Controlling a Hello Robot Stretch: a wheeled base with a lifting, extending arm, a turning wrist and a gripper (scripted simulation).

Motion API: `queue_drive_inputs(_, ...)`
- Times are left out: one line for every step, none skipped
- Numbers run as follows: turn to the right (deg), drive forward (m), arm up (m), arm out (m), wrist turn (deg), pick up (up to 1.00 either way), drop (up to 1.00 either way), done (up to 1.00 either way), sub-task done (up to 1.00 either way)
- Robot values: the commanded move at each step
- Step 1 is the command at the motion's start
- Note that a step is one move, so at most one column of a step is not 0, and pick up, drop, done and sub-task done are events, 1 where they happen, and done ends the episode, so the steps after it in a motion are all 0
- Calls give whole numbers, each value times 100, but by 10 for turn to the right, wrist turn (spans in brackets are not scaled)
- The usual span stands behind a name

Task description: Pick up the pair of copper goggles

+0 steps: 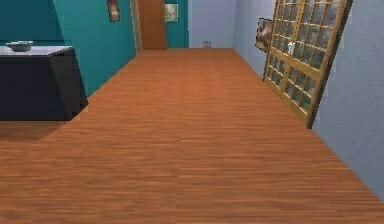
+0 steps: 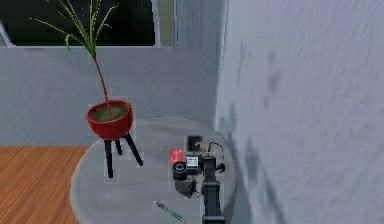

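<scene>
Forward view: a smooth, striped wooden floor (image 1: 200, 130) runs to a far brown door (image 1: 152, 22). A boxy dark cabinet (image 1: 40, 85) with a pale bowl (image 1: 20, 46) stands at the left, and a glass-paned door (image 1: 300, 55) at the right.

Arm side view: a round, matt grey worktop (image 2: 100, 170) sits beside a rough grey wall (image 2: 300, 100). The arm (image 2: 212, 200) reaches over its right part. The hand (image 2: 183, 172) lies among small things: a red blob (image 2: 177, 155) and a brownish shape (image 2: 208, 152). We judge this shape may be the goggles, but it is too small to confirm. We cannot tell the hand's state, nor whether it holds anything. At the left, a glossy red pot (image 2: 110, 117) with a spindly plant (image 2: 85, 30) stands on thin dark legs.

Risks, as we judge them: a slightly off reach could nudge the red blob or shove the goggles against the wall. A wide swing could topple the top-heavy pot.
</scene>
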Motion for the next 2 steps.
queue_drive_inputs(0,0,10,0,0,0,0,0,0)
queue_drive_inputs(0,0,0,0,0,0,0,100,0)
